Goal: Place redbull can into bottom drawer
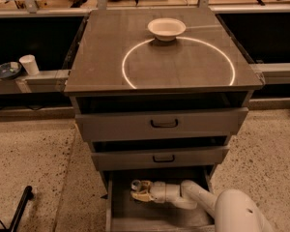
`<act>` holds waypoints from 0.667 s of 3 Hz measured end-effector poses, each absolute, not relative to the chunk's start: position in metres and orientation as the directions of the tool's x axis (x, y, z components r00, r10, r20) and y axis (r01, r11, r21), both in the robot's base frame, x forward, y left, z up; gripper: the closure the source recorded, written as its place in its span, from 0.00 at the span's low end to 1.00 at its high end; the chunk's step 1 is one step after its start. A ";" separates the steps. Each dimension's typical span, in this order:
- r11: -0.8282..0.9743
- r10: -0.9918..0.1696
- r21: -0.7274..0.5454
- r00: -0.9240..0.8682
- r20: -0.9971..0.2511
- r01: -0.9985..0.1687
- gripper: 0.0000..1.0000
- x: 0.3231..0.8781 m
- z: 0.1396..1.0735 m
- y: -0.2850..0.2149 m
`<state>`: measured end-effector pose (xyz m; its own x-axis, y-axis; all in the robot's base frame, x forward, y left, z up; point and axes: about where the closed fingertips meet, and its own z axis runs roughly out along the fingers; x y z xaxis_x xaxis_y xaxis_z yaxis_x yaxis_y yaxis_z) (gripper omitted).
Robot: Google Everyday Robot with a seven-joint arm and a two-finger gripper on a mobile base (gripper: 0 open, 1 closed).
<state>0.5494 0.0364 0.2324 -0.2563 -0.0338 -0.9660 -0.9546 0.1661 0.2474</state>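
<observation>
The bottom drawer [117, 211] is pulled out under the two upper drawers. My arm reaches into it from the lower right. My gripper [140, 193] is low inside the drawer, near its back left. The redbull can [135, 183] shows as a small shiny silver top right at the gripper's tip, upright and touching or nearly touching it. The can's body is mostly hidden by the gripper.
A white bowl [166, 28] sits on the cabinet top at the back, on a white circle mark. A white paper cup [29, 64] and a dark dish [7, 70] stand on a ledge at the left. A black bar [20, 208] lies on the floor at the lower left.
</observation>
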 end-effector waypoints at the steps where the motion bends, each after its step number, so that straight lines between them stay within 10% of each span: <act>1: 0.166 -0.034 0.247 -0.256 -0.966 -0.955 0.06 0.549 0.232 0.036; 2: 0.166 -0.034 0.247 -0.256 -0.966 -0.955 0.00 0.549 0.232 0.036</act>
